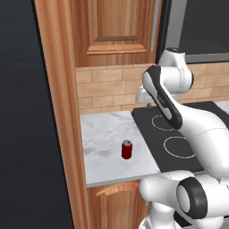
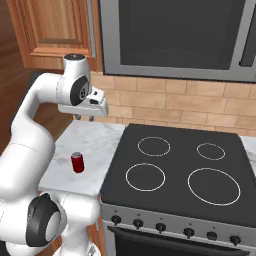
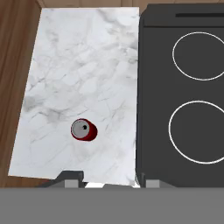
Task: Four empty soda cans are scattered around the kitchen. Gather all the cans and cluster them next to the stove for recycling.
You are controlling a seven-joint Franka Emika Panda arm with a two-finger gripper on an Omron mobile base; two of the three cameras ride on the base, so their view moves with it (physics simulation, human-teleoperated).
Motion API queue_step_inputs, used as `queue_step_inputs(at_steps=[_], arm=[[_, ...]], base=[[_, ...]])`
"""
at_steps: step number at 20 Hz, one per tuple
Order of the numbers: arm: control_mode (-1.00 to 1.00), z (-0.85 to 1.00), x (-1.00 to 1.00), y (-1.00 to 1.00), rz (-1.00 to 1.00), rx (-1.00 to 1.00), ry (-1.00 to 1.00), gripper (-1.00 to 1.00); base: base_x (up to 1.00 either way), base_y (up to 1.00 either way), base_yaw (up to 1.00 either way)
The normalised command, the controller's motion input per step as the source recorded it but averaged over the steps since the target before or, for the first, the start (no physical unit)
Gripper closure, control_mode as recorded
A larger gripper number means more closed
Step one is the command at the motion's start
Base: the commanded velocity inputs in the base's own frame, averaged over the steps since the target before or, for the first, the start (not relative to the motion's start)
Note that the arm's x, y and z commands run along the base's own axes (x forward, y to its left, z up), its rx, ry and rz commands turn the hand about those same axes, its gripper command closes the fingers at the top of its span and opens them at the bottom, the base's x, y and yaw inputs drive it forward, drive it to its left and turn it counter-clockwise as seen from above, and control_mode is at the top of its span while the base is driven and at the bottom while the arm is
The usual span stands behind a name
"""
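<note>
You're looking at a red soda can [image 1: 127, 150] with a silver top, standing on a white marble counter [image 1: 100, 134] veined in grey. Your stove [image 2: 185, 165] has a black glass cooktop marked with white ring outlines, above a stainless steel front with dark knobs [image 2: 161, 227]. The backsplash [image 2: 190, 102] is tan brick, the cabinets [image 1: 114, 31] warm reddish-brown wood, and the microwave [image 2: 172, 35] dark with a steel-grey frame.
</note>
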Motion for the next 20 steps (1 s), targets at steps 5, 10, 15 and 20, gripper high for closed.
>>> queue_step_inputs(at_steps=[5, 10, 15, 20], arm=[[1.0, 0.0, 0.0, 0.0, 0.0, 0.0, 0.0, -1.0], [1.0, 0.0, 0.0, 0.0, 0.0, 0.0, 0.0, -1.0], [1.0, 0.0, 0.0, 0.0, 0.0, 0.0, 0.0, -1.0], [1.0, 0.0, 0.0, 0.0, 0.0, 0.0, 0.0, -1.0]], base=[[-0.13, -0.01, 0.0], [-0.72, -0.4, -0.01], [-0.76, -0.54, -0.01], [-0.38, -0.81, 0.0]])
